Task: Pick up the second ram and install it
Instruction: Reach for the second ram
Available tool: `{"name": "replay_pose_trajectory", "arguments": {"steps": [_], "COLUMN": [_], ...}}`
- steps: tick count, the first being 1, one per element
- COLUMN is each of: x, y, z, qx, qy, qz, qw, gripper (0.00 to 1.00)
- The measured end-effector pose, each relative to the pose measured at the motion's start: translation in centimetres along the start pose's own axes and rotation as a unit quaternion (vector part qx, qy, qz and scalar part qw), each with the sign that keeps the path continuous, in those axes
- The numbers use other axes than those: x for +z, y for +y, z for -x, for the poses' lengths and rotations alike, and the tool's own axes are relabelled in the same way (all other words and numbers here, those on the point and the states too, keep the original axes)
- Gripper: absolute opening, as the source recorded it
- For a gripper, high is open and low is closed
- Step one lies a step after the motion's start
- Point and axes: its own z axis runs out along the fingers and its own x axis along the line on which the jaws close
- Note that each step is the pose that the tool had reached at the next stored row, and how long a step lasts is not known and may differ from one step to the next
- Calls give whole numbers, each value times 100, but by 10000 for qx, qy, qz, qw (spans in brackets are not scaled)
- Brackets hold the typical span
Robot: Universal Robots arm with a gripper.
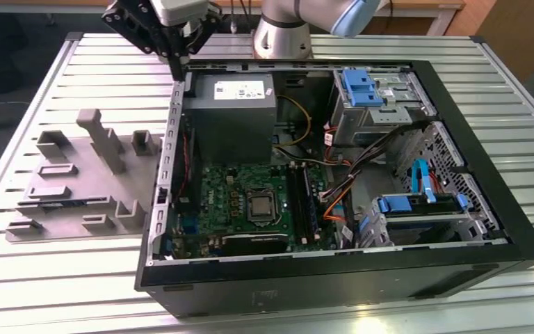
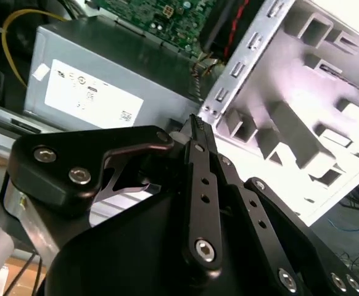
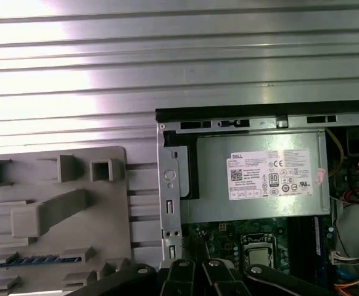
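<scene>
I'm hovering the gripper (image 1: 177, 67) by the case (image 1: 341, 282) corner, fingers (image 2: 199, 179) closed on nothing, needing them opened for the second ram (image 1: 63, 202) in the tray (image 1: 72, 156).

Bright, even light falls from overhead in the exterior view; the slatted metal worktop (image 1: 81, 292) shines pale, whiter along its far slats; the grey fixture (image 1: 81, 181) throws only short, soft shadows; the computer case (image 1: 341, 278) is dimmer inside, its walls shading the motherboard (image 1: 239, 198). In the first wrist view glare burns the worktop's slats into broad white bands. In the second wrist view the fixture is washed out with a pinkish cast; the black gripper (image 2: 195, 126) reads dark, with small highlights on its screws; the power supply (image 2: 105, 68) is evenly lit.
</scene>
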Motion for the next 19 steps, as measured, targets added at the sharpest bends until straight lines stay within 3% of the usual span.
{"name": "replay_pose_trajectory", "arguments": {"steps": [5,19], "x": [33,154], "y": [-20,-128], "z": [-182,-593], "qx": [0,1], "qy": [-1,0], "qz": [0,-1], "qw": [10000,10000], "gripper": [11,11]}}
